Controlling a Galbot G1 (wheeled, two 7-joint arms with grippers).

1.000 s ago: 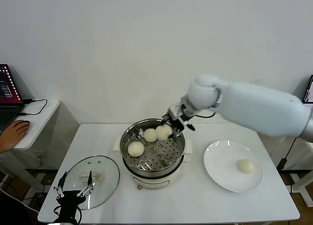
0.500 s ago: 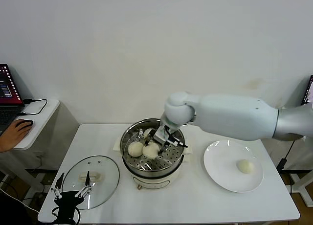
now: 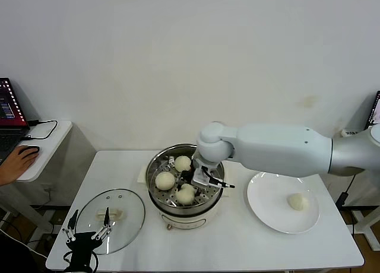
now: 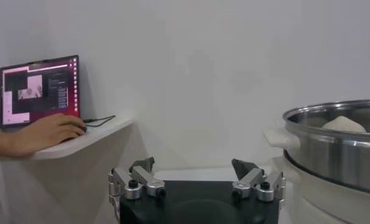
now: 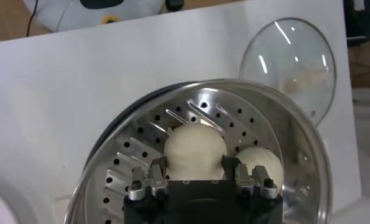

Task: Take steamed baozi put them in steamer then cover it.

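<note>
The steel steamer (image 3: 155, 166) on its cream base stands mid-table with three baozi on its perforated tray: one at the back (image 3: 183, 163), one at the left (image 3: 165, 180) and one at the front (image 3: 185, 195). My right gripper (image 3: 192, 188) reaches down into the steamer and is opening around the front baozi (image 5: 195, 148), which sits low on the tray (image 5: 136, 152) beside another bun (image 5: 262, 165). A fourth baozi (image 3: 297, 202) lies on the white plate (image 3: 267, 210). My left gripper (image 3: 89, 232) is open and empty at the table's front left; the steamer (image 4: 337, 152) shows beside it.
The glass lid (image 3: 122, 216) with a white handle lies flat on the table left of the steamer, just beyond my left gripper; it also shows in the right wrist view (image 5: 288, 61). A side table with a laptop (image 3: 7, 110) and a person's hand (image 3: 16, 162) stands at far left.
My right gripper carried a baozi from the steamer's back rim forward and down onto the front of the tray. The left arm has barely moved.
</note>
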